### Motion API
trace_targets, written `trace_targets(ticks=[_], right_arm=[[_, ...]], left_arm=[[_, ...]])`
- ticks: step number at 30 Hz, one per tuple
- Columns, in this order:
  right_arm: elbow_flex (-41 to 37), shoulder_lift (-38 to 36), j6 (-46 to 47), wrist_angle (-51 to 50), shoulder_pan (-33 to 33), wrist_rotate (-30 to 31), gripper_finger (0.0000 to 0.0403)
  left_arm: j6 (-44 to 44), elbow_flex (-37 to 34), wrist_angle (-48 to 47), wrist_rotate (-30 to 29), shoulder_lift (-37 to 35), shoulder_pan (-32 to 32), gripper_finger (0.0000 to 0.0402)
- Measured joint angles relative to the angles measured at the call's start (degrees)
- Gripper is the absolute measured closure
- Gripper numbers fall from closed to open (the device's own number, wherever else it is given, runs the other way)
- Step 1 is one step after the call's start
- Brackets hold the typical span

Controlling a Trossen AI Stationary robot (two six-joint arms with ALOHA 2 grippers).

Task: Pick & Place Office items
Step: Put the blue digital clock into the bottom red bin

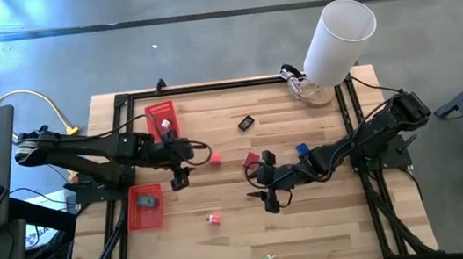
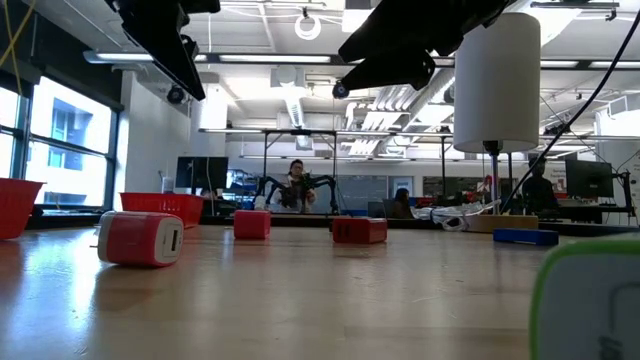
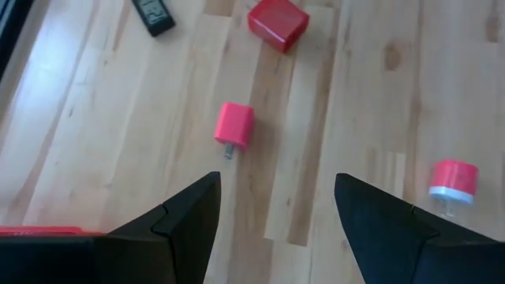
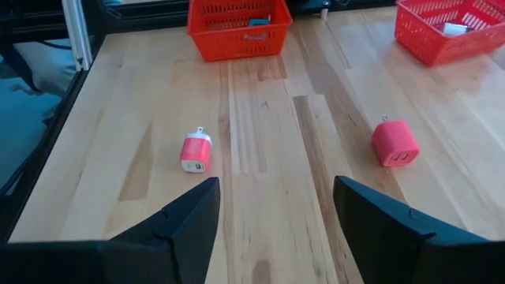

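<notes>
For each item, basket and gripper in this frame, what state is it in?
Left gripper: open, empty, above the table.
Right gripper: open, empty, above the table.
Pink charger block: loose on the table, on its side.
Red-and-white charger: loose on the table, lying down.
Red block: on the table.
Near red basket: holds a teal piece.
Far red basket: holds a white piece.
White cylinder: upright.

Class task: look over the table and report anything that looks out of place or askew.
The big white cylinder at the table's far right corner leans in the high view, over a tangle of cables. The small items lie scattered, which suits a sorting task.
</notes>
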Motion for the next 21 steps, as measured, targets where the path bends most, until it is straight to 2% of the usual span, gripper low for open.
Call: trace_targets(ticks=[8,14,21], right_arm=[[0.0,0.0,0.2,-0.1,0.0,0.1,0.0167],[0.0,0.0,0.3,-1.4,0.0,0.2,0.0167],[0.0,0.0,2.1,-1.9,0.0,0.2,0.0167]], left_arm=[[-1.9,0.0,1.2,0.0,0.0,-2.1,0.0163],[-6.9,0.0,5.0,0.0,0.0,-2.6,0.0163],[-7.0,0.0,9.4,-0.2,0.0,-2.6,0.0163]])
